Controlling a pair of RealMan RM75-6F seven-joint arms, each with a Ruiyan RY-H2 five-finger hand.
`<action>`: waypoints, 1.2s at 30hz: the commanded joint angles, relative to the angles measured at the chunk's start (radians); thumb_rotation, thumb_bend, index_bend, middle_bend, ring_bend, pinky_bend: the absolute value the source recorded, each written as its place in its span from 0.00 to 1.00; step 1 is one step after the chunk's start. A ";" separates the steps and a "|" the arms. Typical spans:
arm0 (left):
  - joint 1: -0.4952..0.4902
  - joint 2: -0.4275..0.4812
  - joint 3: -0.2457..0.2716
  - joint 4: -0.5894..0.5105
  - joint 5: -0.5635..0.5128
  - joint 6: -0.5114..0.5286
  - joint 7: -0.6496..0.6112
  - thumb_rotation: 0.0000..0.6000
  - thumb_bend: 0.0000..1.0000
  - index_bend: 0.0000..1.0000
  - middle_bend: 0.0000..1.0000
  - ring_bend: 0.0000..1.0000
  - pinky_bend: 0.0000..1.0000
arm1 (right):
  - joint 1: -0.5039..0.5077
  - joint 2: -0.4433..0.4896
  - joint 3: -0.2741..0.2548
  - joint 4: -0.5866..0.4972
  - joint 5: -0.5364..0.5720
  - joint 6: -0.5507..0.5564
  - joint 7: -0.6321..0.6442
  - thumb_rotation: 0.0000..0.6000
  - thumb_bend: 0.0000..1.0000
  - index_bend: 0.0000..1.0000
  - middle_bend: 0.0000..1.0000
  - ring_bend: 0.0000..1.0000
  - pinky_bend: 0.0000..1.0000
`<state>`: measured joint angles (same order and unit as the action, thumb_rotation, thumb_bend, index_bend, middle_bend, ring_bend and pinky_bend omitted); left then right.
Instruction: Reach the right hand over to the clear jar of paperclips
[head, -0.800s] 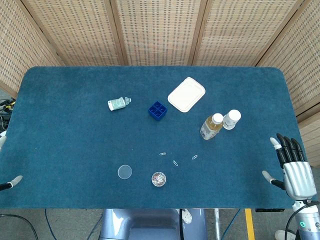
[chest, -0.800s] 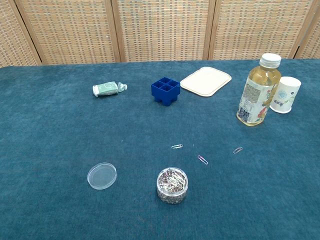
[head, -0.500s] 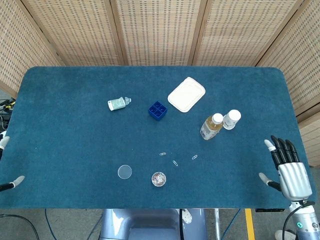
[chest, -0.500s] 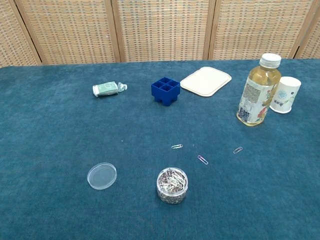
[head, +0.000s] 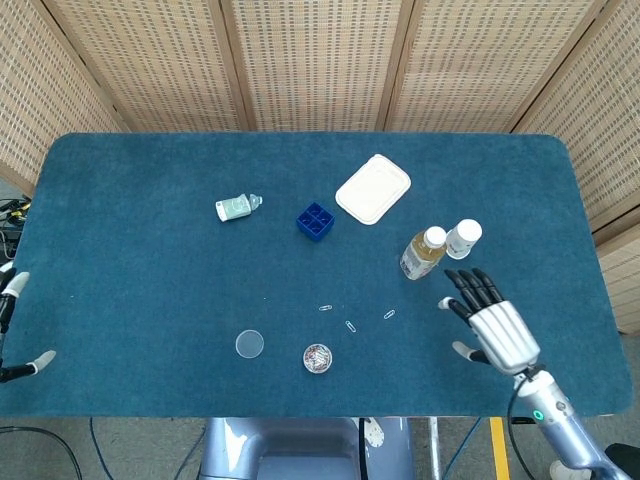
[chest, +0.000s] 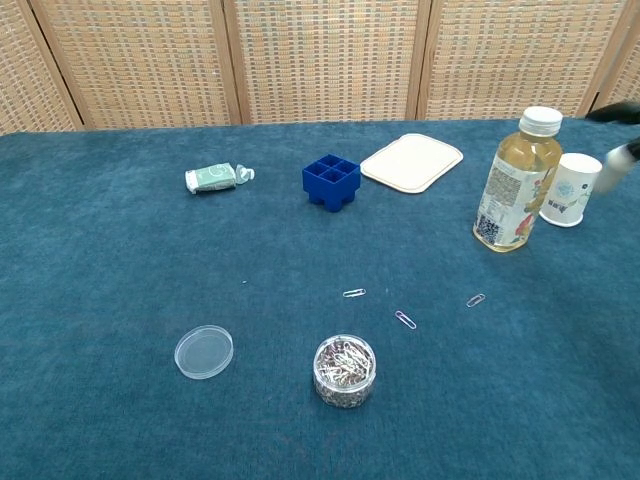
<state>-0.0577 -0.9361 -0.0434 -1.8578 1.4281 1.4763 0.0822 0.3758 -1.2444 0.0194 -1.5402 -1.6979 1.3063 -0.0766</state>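
The clear jar of paperclips (head: 317, 358) (chest: 344, 371) stands lidless near the table's front edge. Its round clear lid (head: 250, 345) (chest: 204, 351) lies flat to its left. My right hand (head: 490, 320) hovers over the table well to the right of the jar, fingers spread and nothing in it; in the chest view only its fingertips (chest: 620, 160) show at the right edge. My left hand (head: 12, 300) shows only as fingertips at the left edge, off the table. Three loose paperclips (head: 349, 326) (chest: 404, 319) lie between the jar and the bottle.
A bottle of yellow liquid (head: 422, 253) (chest: 515, 182) and a small white cup (head: 462, 238) (chest: 570, 189) stand just beyond my right hand. Further back are a white tray (head: 373, 188), a blue compartment box (head: 315, 221) and a small green tube (head: 237, 207).
My right hand has swung in from the table's right edge to over the cloth, leftward and nearer the bottle. Its fingertips now enter the chest view. Nothing else moved.
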 joint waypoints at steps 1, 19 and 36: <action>-0.006 -0.005 -0.005 0.004 -0.017 -0.011 0.007 1.00 0.03 0.00 0.00 0.00 0.00 | 0.142 -0.036 0.053 -0.042 0.065 -0.218 -0.083 1.00 0.17 0.38 0.00 0.00 0.00; -0.038 -0.022 -0.022 0.027 -0.090 -0.075 0.023 1.00 0.03 0.00 0.00 0.00 0.00 | 0.322 -0.260 0.131 0.142 0.313 -0.475 -0.296 1.00 0.33 0.46 0.00 0.00 0.00; -0.054 -0.035 -0.023 0.030 -0.109 -0.096 0.046 1.00 0.03 0.00 0.00 0.00 0.00 | 0.344 -0.319 0.078 0.245 0.329 -0.492 -0.287 1.00 0.33 0.46 0.00 0.00 0.00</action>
<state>-0.1112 -0.9709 -0.0662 -1.8275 1.3186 1.3800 0.1283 0.7190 -1.5624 0.0984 -1.2964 -1.3678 0.8135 -0.3643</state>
